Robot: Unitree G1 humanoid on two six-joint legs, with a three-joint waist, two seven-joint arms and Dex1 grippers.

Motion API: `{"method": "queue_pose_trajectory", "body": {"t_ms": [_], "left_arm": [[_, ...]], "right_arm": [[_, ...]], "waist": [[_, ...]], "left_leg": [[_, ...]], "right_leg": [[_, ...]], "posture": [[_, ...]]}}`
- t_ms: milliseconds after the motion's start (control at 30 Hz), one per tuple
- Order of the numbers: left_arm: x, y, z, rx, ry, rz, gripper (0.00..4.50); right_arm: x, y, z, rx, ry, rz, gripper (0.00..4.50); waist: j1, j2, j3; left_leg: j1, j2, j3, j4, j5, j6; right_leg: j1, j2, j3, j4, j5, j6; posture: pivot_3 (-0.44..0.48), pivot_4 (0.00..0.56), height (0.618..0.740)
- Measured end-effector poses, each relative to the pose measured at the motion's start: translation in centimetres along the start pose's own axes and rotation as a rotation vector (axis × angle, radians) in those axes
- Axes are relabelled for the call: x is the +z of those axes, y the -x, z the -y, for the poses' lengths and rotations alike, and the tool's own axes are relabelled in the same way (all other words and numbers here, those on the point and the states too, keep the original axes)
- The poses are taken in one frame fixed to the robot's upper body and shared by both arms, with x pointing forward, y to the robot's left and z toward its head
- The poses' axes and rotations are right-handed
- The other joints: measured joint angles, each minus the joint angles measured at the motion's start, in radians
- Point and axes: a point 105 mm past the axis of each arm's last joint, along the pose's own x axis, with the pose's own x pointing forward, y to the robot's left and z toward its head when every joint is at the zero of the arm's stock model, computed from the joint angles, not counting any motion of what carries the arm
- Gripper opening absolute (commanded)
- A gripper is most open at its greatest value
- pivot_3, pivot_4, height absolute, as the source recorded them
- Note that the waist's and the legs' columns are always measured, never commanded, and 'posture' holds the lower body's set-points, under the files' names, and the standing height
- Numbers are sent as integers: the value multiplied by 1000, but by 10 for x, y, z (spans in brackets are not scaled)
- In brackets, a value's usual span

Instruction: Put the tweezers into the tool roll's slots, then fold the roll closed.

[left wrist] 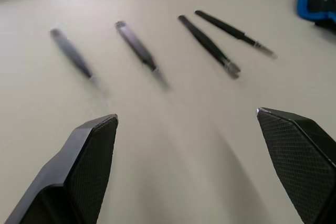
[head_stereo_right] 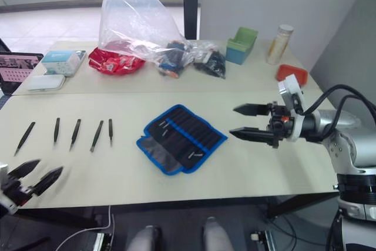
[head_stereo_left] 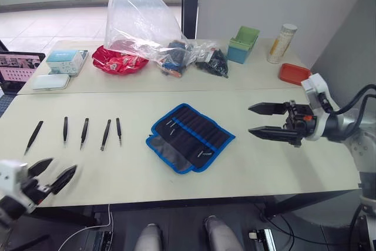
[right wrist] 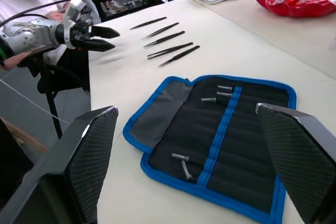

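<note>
Tool roll (head_stereo_left: 191, 136) lies unfolded at centre, slots exposed for loading. Five tweezers (head_stereo_left: 84, 131) lie in a row to its left, spaced for single picks. Left gripper (head_stereo_left: 54, 174), near them, and right gripper (head_stereo_left: 259, 121), right of the roll, both gape empty.

**Our arms and grippers**

Our right gripper (head_stereo_left: 262, 121) has two black pointed fingers, a red spot at their base, a white-and-grey wrist and looping black cables. Our left gripper (head_stereo_left: 53, 174) matches: black fingers with cross-hatched pads (left wrist: 90, 169), white housing.

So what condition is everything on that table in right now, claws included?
Tool roll: unfolded flat, a few small metal pieces in it.
Tweezers: five, loose in a row on the table, outside the roll.
Left claw: open, empty.
Right claw: open, empty.
Clear plastic bag: standing puffed up.
</note>
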Motion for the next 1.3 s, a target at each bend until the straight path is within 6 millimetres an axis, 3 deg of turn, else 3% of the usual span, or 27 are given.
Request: {"method": "queue_pose_trajectory", "body": {"t_ms": [100,300,567,700,800,933,1033,1233,1300], "left_arm": [[4,14,-18,109,-7,43,4475],[0,18,-25,181,-1,56,4475],[5,6,-49,302,45,82,4475],[26,-20,-76,354,92,106,4475],[36,-46,-80,317,147,92,4475],[26,-83,-80,289,205,-23,4475],[21,-99,-78,284,184,-91,4475],[10,-112,-76,287,137,-176,4475],[10,-114,-77,292,135,-181,3926]], "right_arm": [[-5,1,3,17,5,-47,4500],[2,3,7,31,64,-49,4500],[0,1,7,7,78,-66,4500],[-2,-3,1,-15,82,-76,4500],[-3,-7,-5,-20,86,-77,4500],[-4,-6,-13,-62,78,-66,4500],[-2,-4,-18,-90,74,-52,4500],[-13,5,-20,-167,41,-59,4500],[-12,6,-20,-180,52,-59,4500]], "waist": [[10,0,0],[18,0,0],[21,0,0],[28,0,0],[23,0,0],[23,0,0],[18,-1,0],[23,0,0],[24,0,0]], "left_leg": [[-1,-1,2,1,-2,-3],[-3,0,5,1,-1,-1],[-3,2,5,0,-2,-2],[-3,2,5,1,-1,-2],[-3,2,6,1,-2,-2],[-4,2,6,0,-2,-2],[-4,3,6,-1,-3,-1],[-3,2,6,-3,-3,-1],[-2,2,6,-3,-3,-1]], "right_leg": [[0,-2,1,-4,0,0],[-1,-2,1,-4,0,0],[-2,0,1,-1,0,0],[-2,0,0,-1,0,0],[-1,-1,1,-2,0,0],[-2,0,0,0,5,8],[-3,1,-1,0,9,10],[-3,0,-1,1,9,10],[-2,0,-1,1,9,10]], "posture": [[0,150,733],[0,150,733],[0,150,733],[0,150,733],[0,150,733],[0,150,733],[0,150,733],[0,150,733],[0,150,733]]}}
